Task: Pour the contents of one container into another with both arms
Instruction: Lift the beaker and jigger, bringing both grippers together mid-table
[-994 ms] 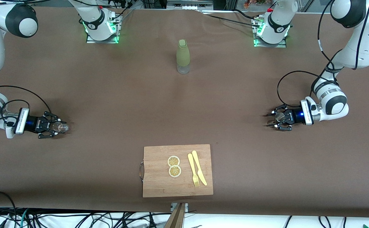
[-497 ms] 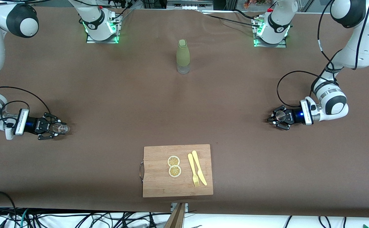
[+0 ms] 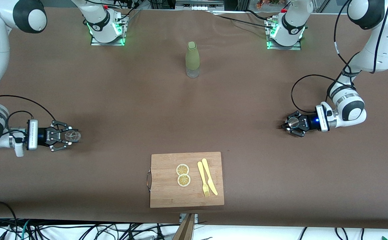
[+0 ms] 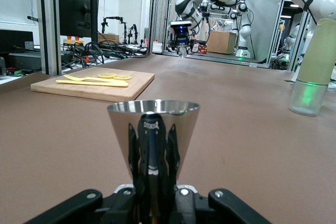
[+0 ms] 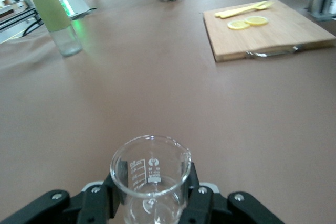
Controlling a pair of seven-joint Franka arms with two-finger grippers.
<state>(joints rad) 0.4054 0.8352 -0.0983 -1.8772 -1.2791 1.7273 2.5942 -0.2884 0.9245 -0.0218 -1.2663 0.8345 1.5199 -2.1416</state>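
Brown table [image 3: 120, 100] carries all. Cutting board [image 3: 186, 180] nearest front camera, bottle [image 3: 192, 60] farthest, midway between arm bases. Right claw [image 3: 68, 136], at right arm's end of table, clamped on clear glass beaker [image 5: 150, 174]. Left claw [image 3: 289, 124], at left arm's end, clamped on steel conical cup [image 4: 153, 135].

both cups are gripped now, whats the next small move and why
Probably lift both and bring them together over mid-table. The left hand is shut on the metal cup and the right hand on the glass beaker, both at far ends of the table, too far apart to pour.
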